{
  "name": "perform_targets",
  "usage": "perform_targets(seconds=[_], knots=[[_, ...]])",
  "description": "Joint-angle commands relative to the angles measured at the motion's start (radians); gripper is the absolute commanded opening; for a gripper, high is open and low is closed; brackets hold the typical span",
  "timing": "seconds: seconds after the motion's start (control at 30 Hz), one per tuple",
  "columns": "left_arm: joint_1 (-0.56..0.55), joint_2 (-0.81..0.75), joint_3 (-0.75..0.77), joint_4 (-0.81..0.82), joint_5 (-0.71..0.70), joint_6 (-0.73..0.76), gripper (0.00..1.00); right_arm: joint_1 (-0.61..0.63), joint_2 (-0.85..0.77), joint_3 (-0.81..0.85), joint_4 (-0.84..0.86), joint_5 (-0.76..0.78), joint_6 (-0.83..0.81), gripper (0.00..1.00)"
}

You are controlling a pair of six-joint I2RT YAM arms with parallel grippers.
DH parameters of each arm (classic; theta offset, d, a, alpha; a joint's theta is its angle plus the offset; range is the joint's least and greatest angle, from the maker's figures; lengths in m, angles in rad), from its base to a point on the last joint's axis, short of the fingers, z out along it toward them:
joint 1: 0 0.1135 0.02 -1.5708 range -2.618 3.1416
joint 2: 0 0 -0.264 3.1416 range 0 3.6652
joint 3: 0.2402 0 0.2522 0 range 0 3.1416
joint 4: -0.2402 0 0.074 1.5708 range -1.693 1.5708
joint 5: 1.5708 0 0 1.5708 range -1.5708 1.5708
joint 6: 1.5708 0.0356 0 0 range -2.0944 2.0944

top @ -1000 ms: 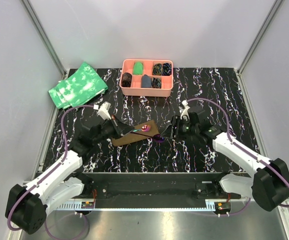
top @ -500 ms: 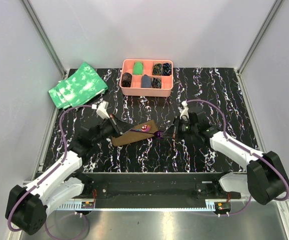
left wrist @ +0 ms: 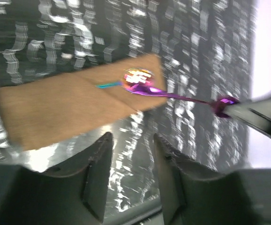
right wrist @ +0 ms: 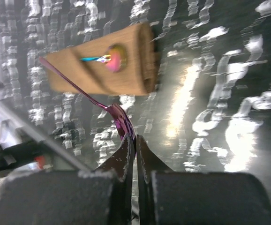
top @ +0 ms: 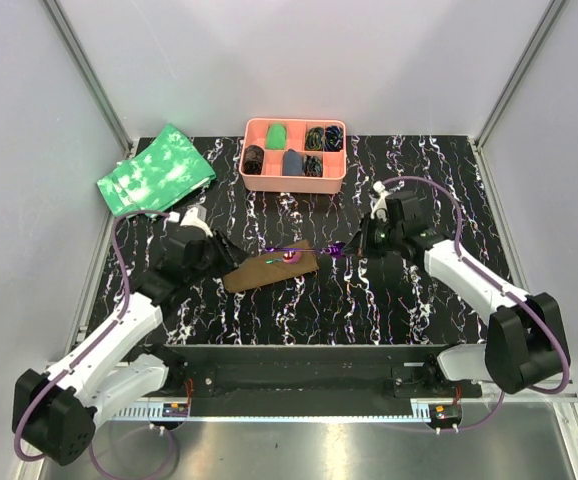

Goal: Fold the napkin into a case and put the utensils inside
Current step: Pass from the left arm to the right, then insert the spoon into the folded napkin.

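Observation:
The napkin, folded into a narrow brown case (top: 272, 271) (left wrist: 74, 105) (right wrist: 108, 64), lies flat mid-table. On it rests a utensil with a pink-red rounded end (top: 291, 257) (left wrist: 137, 75) (right wrist: 115, 54) and a teal stem (left wrist: 108, 85) (right wrist: 91, 59). My right gripper (top: 348, 247) (right wrist: 135, 138) is shut on the bowl end of a purple utensil (top: 305, 248) (left wrist: 174, 95) (right wrist: 120, 121); its stem reaches left over the case. My left gripper (top: 231, 254) (left wrist: 132, 137) stands open just off the case's left end, with nothing between its fingers.
A pink compartment tray (top: 341, 158) with small dark and green items stands at the back centre. Green white-mottled cloths (top: 156, 170) lie at the back left. Pale walls close in both sides and the back.
My left gripper has opened, let go of the purple utensil's stem and drawn back left. My right gripper has shut on its bowl end.

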Motion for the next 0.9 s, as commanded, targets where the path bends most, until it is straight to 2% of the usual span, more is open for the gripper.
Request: perform_targets(seconds=[0.0, 0.03, 0.13, 0.43, 0.87], knots=[[0.02, 0.038, 0.025, -0.108, -0.171, 0.032, 0.27, -0.022, 0.014, 0.099, -0.147, 0.114, -0.212, 0.0], [0.023, 0.057, 0.02, -0.105, -0.174, 0.031, 0.13, -0.022, 0.029, 0.111, -0.156, 0.119, -0.241, 0.0], [0.03, 0.078, -0.009, -0.071, -0.189, 0.031, 0.03, -0.028, 0.082, 0.156, -0.199, 0.123, -0.319, 0.0], [0.043, 0.143, -0.033, -0.02, -0.238, 0.069, 0.0, -0.032, 0.189, 0.255, -0.261, 0.128, -0.413, 0.0], [0.062, 0.305, -0.069, 0.056, -0.246, 0.061, 0.0, -0.031, 0.29, 0.297, -0.246, -0.01, -0.419, 0.0]])
